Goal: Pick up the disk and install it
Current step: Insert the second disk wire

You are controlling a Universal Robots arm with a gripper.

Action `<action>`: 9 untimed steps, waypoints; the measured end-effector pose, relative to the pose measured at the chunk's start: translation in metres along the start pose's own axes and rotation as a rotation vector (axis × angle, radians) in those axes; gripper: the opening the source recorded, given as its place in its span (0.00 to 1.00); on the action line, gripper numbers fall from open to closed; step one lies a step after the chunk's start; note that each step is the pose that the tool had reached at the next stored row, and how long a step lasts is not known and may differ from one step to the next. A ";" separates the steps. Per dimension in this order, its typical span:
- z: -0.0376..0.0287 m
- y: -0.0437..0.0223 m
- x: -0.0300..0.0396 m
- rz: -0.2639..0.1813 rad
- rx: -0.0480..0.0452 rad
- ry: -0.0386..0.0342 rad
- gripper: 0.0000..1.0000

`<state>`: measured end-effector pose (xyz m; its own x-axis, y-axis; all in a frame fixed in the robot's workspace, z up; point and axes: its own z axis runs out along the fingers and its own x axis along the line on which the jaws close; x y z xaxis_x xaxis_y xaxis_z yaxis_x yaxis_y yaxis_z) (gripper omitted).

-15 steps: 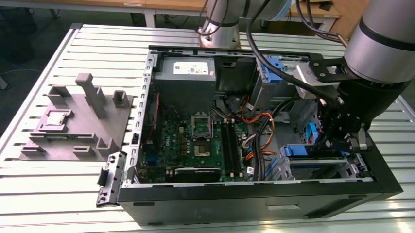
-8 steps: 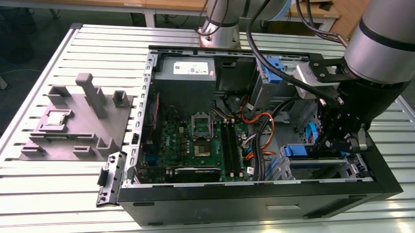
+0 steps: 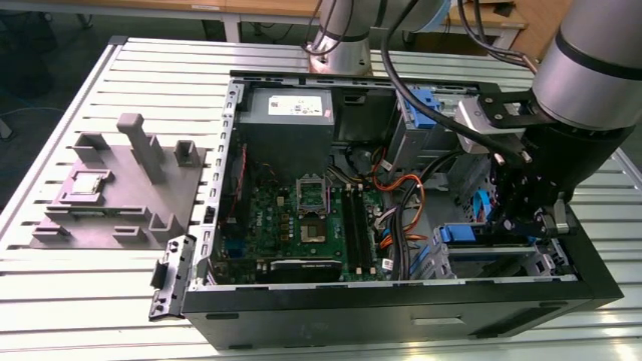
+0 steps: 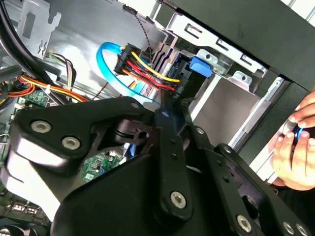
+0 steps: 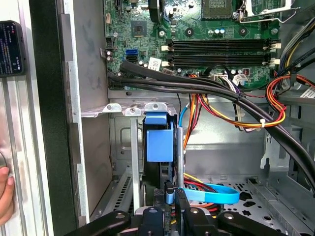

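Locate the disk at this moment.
The disk stands on edge in the metal drive bay at the case's front corner, on the exterior view's right, directly under the gripper.

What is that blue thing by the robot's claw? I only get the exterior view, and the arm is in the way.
Observer: In the first wrist view it is the disk in its blue frame, seen edge on. It stands upright between the rails of the metal bay, straight ahead of the gripper.
Operator: Is anyone near the machine? I see nobody.
Observer: Yes. In the second wrist view a person's hand is just outside the wall of the computer case, fingers curled around something small and blue.
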<state>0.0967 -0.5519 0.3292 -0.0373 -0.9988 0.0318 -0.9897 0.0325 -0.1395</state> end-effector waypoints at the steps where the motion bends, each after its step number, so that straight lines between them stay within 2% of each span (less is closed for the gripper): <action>1: 0.0000 0.0000 0.0000 0.000 0.0000 0.0001 0.24; 4: -0.0012 -0.0002 0.0001 0.000 0.0000 0.0008 0.24; 9: -0.0101 -0.0014 0.0004 0.000 0.0000 0.0006 0.24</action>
<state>0.0967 -0.5519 0.3395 -0.0373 -0.9988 0.0324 -0.9897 0.0324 -0.1395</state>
